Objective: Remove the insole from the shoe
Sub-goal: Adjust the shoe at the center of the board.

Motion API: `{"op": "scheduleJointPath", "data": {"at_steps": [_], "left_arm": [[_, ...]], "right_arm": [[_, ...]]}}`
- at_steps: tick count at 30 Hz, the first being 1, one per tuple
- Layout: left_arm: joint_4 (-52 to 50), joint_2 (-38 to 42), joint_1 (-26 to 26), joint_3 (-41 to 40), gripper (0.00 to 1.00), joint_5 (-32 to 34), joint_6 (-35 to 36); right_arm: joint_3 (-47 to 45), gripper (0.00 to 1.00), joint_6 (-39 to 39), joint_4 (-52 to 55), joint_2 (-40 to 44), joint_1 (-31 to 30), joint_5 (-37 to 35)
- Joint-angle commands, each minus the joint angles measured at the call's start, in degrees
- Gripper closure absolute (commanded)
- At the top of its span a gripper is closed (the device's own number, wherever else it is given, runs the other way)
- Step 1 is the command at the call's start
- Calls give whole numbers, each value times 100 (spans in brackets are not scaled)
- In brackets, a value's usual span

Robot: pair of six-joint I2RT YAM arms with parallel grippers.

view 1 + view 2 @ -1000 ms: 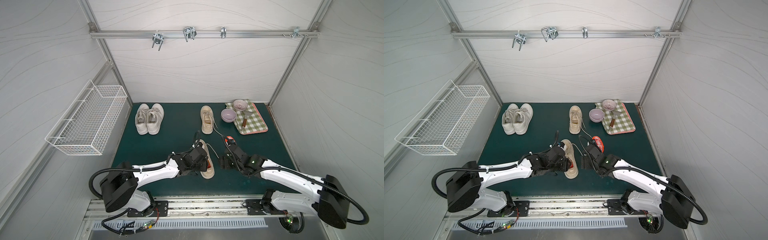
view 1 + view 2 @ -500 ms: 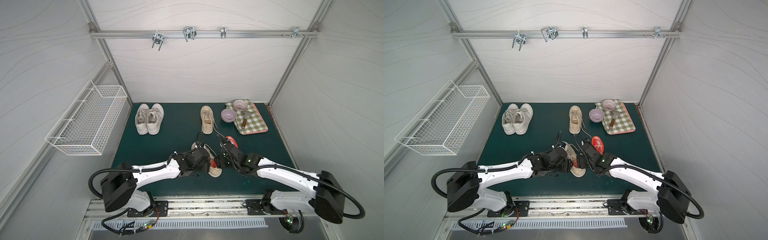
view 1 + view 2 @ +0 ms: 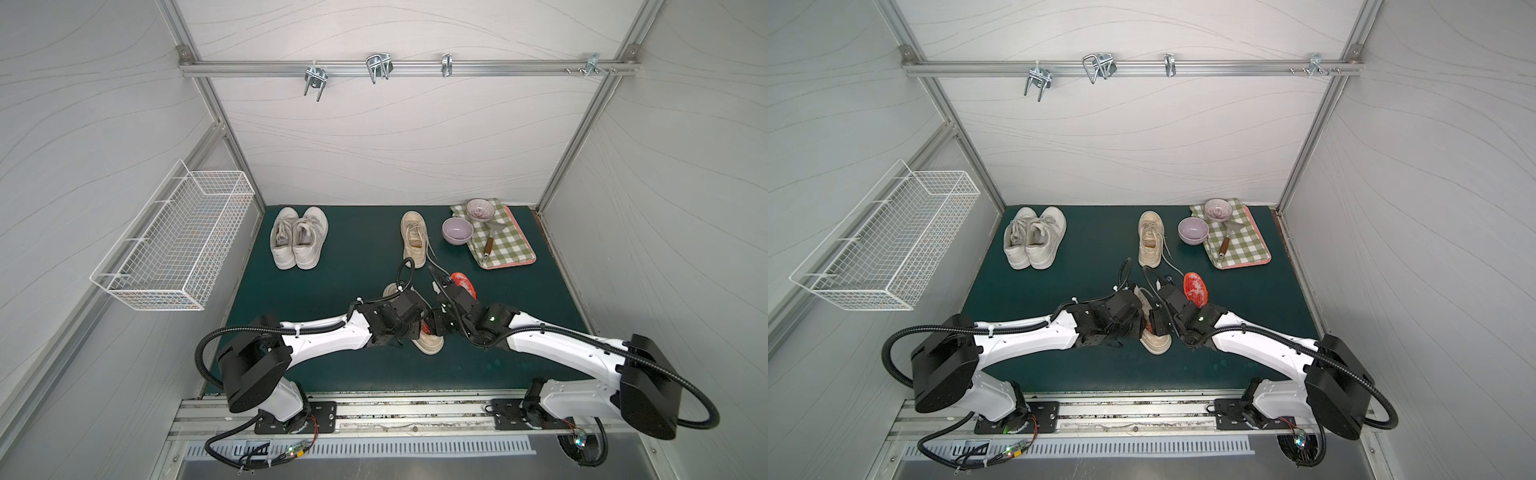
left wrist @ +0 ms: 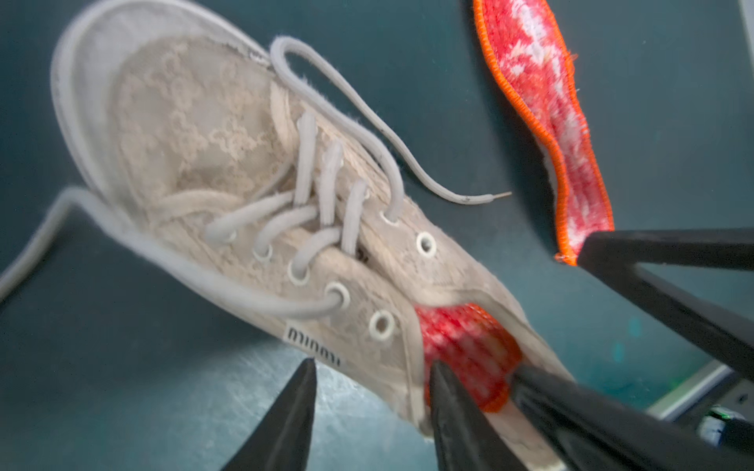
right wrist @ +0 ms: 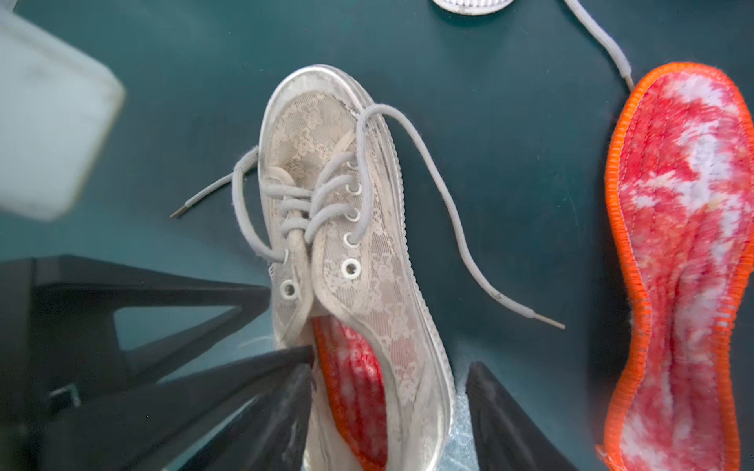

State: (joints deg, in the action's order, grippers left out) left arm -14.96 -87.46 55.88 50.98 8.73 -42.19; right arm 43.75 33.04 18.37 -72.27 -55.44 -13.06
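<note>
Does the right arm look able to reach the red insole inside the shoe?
Probably yes. The insole lies exposed in the open heel of the shoe, and the right gripper, jaws open, straddles that heel; the left gripper crowds that opening.

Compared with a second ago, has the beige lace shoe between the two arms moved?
Yes. The beige lace shoe has turned. Its heel end has swung toward the side where the loose red insole lies, and its toe end has swung away from it.
</note>
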Motion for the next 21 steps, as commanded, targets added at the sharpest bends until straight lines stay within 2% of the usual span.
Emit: {"op": "scheduleJointPath", "data": {"at_steps": [1,9,12,16,21], "left_arm": [[44,-21,-52,190,62,319,11],[291,138,-68,-21,90,215,105],[501,266,-64,-142,98,57,174],[776,452,-68,-317,100,-130,272],[1085,635,-67,-495,100,-436,361]], "right_arm": [[-116,39,-32,-140,-11,-37,23],[-113,43,-289,-578,-298,-121,466],[19,43,-378,-651,-444,-242,442],[192,46,-369,-602,-722,-273,141],[401,55,-322,-490,-1043,-269,-322]]}}
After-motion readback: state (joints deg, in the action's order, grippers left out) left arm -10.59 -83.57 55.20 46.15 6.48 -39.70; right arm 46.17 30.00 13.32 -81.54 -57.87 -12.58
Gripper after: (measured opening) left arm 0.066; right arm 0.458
